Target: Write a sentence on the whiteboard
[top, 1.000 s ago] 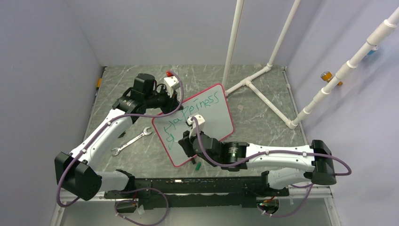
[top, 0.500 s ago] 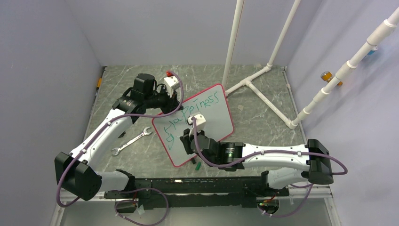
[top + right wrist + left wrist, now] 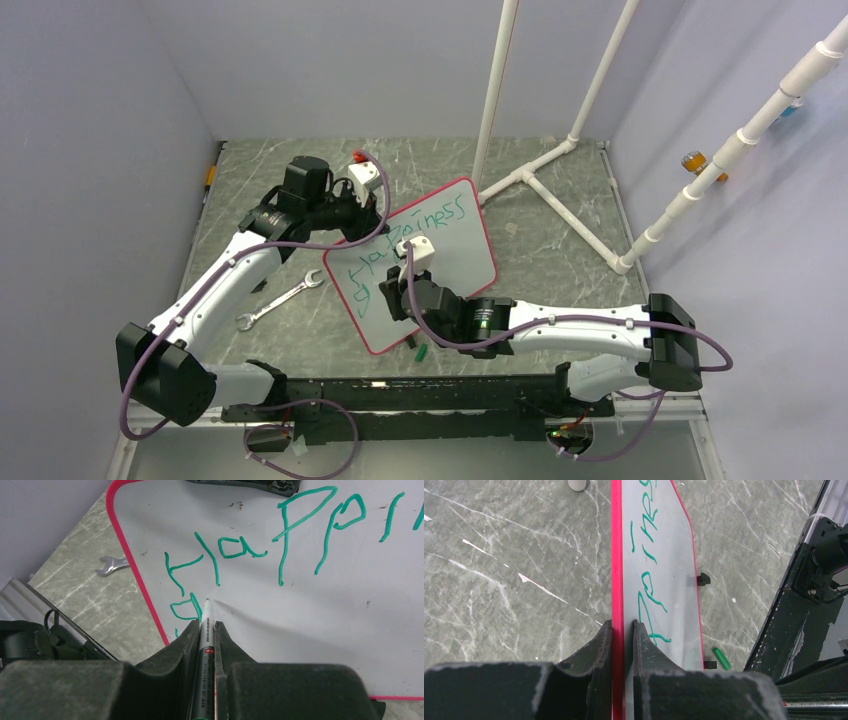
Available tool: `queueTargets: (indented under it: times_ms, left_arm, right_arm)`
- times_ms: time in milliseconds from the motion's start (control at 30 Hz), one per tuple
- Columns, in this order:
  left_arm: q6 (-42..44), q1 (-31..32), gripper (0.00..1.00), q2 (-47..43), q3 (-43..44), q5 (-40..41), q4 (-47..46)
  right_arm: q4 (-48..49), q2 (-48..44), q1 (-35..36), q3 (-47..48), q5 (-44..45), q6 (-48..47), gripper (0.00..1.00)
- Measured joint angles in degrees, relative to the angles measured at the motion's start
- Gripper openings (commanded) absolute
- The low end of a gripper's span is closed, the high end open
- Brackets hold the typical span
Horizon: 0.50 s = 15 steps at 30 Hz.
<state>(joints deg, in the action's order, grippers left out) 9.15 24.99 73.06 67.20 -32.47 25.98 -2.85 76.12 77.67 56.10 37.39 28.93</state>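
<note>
Closed tight on a green marker (image 3: 205,645), the right gripper (image 3: 204,627) sets the nib against the whiteboard (image 3: 320,610), just right of a small looped letter that opens a second line. The left gripper (image 3: 622,625) pinches the board's red-pink frame (image 3: 616,555) at the upper-left edge, jaws narrowed to the thickness of the panel. It holds the board, which appears tilted, on the marble-patterned table (image 3: 560,230). The sentence (image 3: 283,540) so far reads "Happiness" (one slanted green line, plus that first letter below), so most of the writing looks yet to be done. The board seems thin, light and stiff, with a slick face. It is probably best held by the rim, as here, since pen pressure could tip it back or make it slide on its black clip feet (image 3: 703,579). A wrench (image 3: 280,303) lies just beside the board's left edge. A green cap (image 3: 421,352), apparently the pen's, rests by its lower edge.
</note>
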Motion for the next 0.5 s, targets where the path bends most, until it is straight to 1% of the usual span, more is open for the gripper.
queueTargets:
  times_ms: [267, 500]
  left_arm:
    - [0.0, 0.0, 0.0, 0.0, 0.0, 0.0, 0.0]
    - [0.0, 0.0, 0.0, 0.0, 0.0, 0.1, 0.0]
  right_arm:
    - [0.0, 1.3, -0.5, 0.0, -0.4, 0.4, 0.0]
    - [0.2, 1.4, -0.4, -1.7, -0.9, 3.2, 0.0]
